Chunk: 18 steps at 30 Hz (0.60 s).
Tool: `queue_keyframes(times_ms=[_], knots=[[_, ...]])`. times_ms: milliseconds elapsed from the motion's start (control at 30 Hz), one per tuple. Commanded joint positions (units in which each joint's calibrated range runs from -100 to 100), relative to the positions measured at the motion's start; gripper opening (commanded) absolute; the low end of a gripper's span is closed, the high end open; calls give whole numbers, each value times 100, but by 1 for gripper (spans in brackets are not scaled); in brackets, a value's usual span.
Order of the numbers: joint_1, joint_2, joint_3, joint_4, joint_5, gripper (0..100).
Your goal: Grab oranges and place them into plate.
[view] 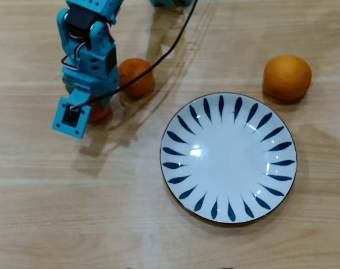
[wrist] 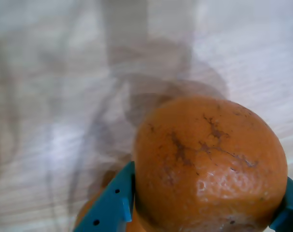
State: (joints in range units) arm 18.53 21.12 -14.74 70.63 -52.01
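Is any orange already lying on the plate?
No, the plate is bare in the overhead view; two oranges lie on the wood beside it.

A pale wooden table [view: 102,213] fills the overhead view. A black cable [view: 178,36] runs across its upper middle.

At the upper left of the frame, the blue arm [view: 88,61] is hanging over one small orange [view: 100,112], largely covering it. A second orange [view: 138,77] is sitting just right. The larger orange [view: 287,77] is lying upper right, above the plate [view: 228,157].
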Motion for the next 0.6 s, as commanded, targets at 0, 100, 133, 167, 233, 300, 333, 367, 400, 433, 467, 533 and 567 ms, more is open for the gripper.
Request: queue_keyframes(times_ms=[0, 100, 133, 167, 233, 300, 333, 367, 400, 433, 467, 533, 567], knots=[[-337, -894, -912, 333, -27, 27], [-555, -1072, -1011, 479, -42, 26], [-627, -1131, -1011, 479, -68, 26], [-724, -1207, -1029, 479, -121, 26], [-950, -1385, -1047, 479, -178, 26], [-1224, -1537, -1047, 470, -194, 26], [-1401, -1588, -1047, 470, -267, 26], [-1587, -1621, -1038, 453, -361, 26], [-1789, -1647, -1011, 402, -450, 26], [-2014, -1664, -1011, 393, -534, 26], [-2248, -1664, -1011, 393, -617, 26], [-2716, -1655, -1038, 384, -779, 26], [-2950, -1647, -1038, 376, -868, 26]])
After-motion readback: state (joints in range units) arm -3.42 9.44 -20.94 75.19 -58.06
